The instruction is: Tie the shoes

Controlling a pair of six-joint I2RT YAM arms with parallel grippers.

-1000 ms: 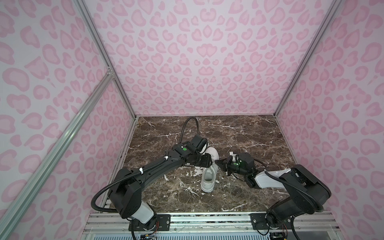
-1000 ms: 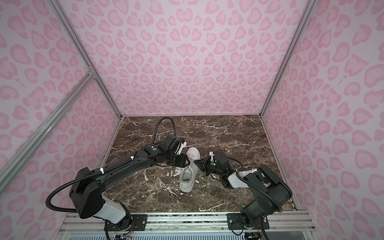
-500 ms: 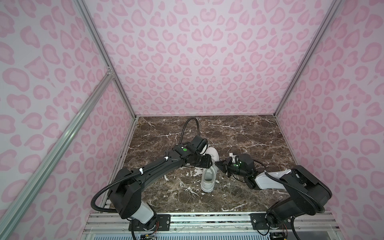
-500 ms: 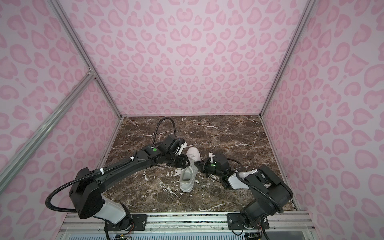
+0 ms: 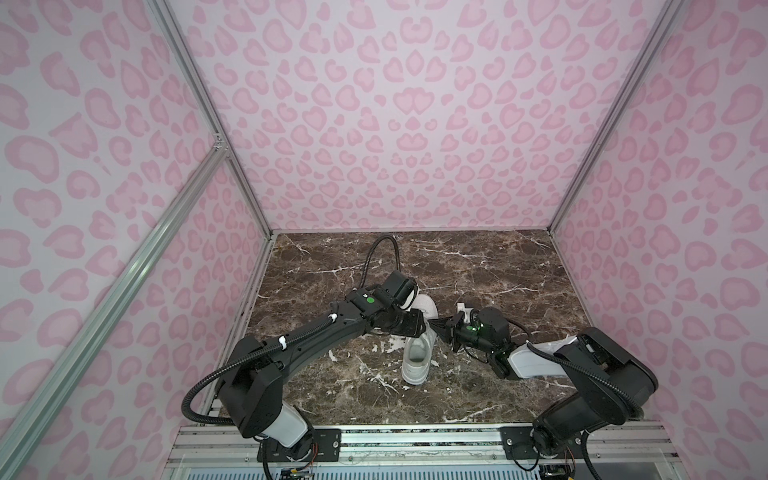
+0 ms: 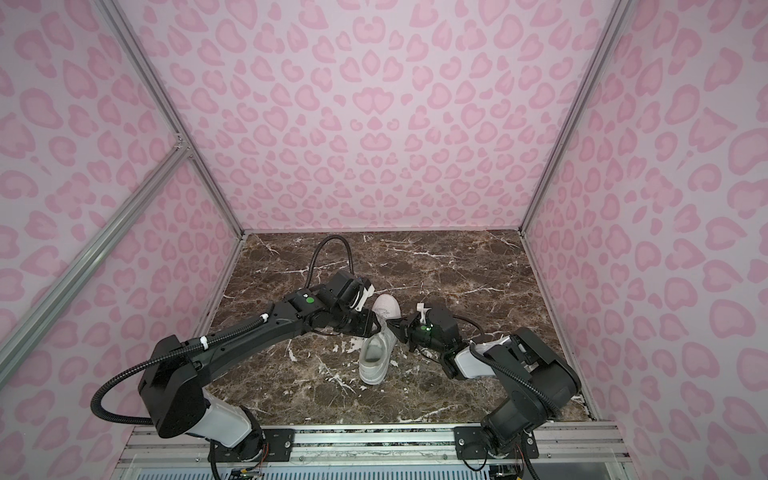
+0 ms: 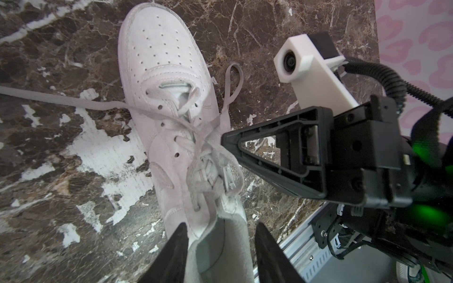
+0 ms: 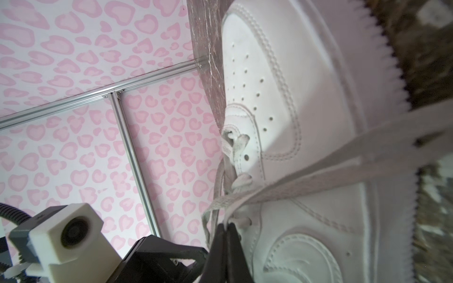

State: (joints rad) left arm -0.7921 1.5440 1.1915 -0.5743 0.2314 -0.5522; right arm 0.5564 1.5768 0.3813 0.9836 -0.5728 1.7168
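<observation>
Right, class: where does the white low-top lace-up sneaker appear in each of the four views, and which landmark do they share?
Top view: the white low-top lace-up sneaker sits lower centre.
Top view: sneaker lower centre again.
Left wrist view: sneaker runs lengthwise through the middle.
Right wrist view: sneaker close up, side on.
Shared landmark: the brown white-veined marble tabletop beneath it.

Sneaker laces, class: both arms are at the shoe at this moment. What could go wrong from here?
1. The right tool is shut on a stretched lace with only its very tip, so a hard pull could let the lace slip out.
2. The loop lying beside the sneaker is unheld and could pull flat.
3. The left tool is open and holds nothing, so a strong tug may tilt or drag the sneaker.
</observation>
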